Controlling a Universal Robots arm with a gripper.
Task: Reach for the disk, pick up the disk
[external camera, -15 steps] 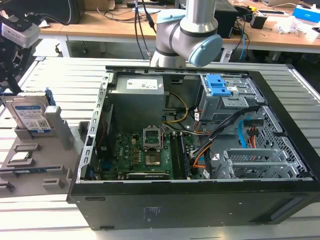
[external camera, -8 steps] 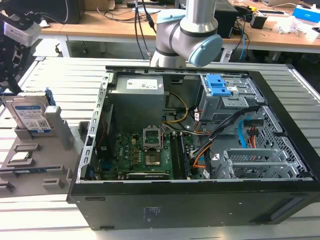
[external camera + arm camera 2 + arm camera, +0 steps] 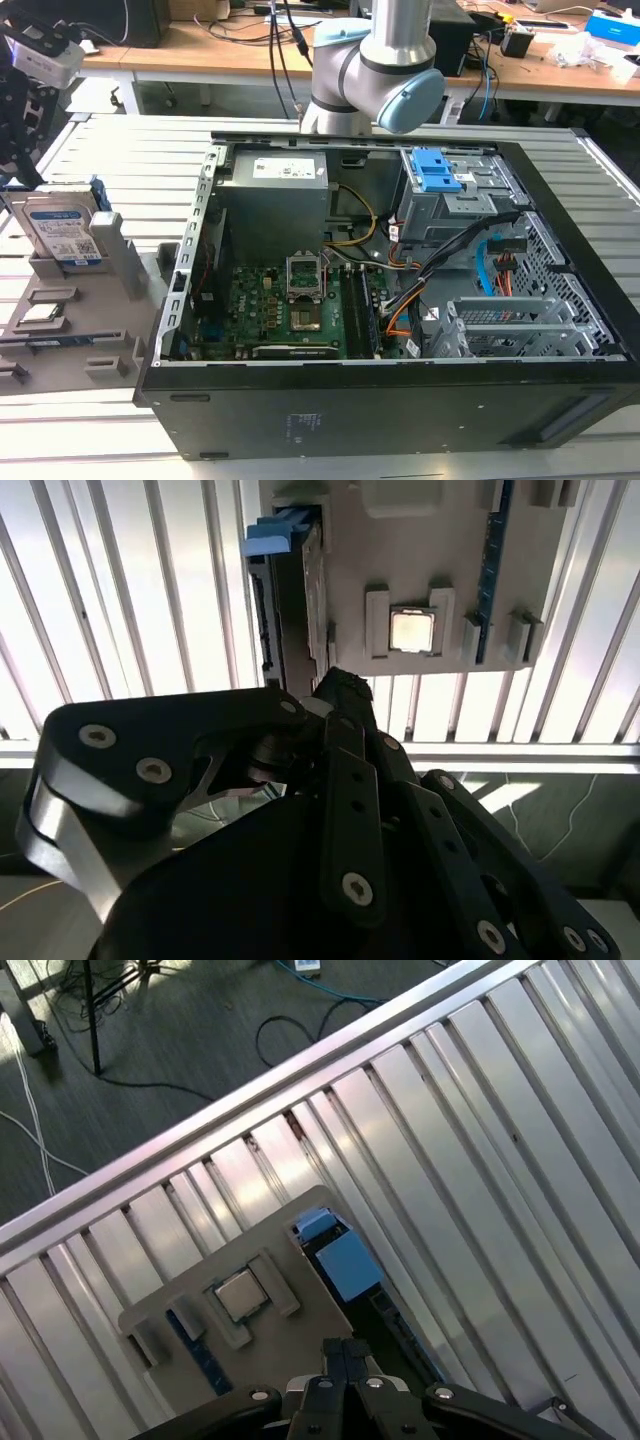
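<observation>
The disk (image 3: 62,232) stands on edge in a grey holder (image 3: 120,262) at the exterior view's left. Its label faces the near side and its blue-framed top edge is level; I cannot tell which way its long axis runs. The end effector (image 3: 345,1352) hangs above it, fingers together and empty. Both are over a slatted metal table (image 3: 130,150), with an open computer case (image 3: 400,400) at the exterior view's right and wooden desks (image 3: 170,48) far behind.

Open air lies above the disk (image 3: 62,232), upright in the grey holder (image 3: 100,310). A grey post (image 3: 112,250) crowds its face on the exterior view's right; beyond stands the computer case (image 3: 350,405).
</observation>
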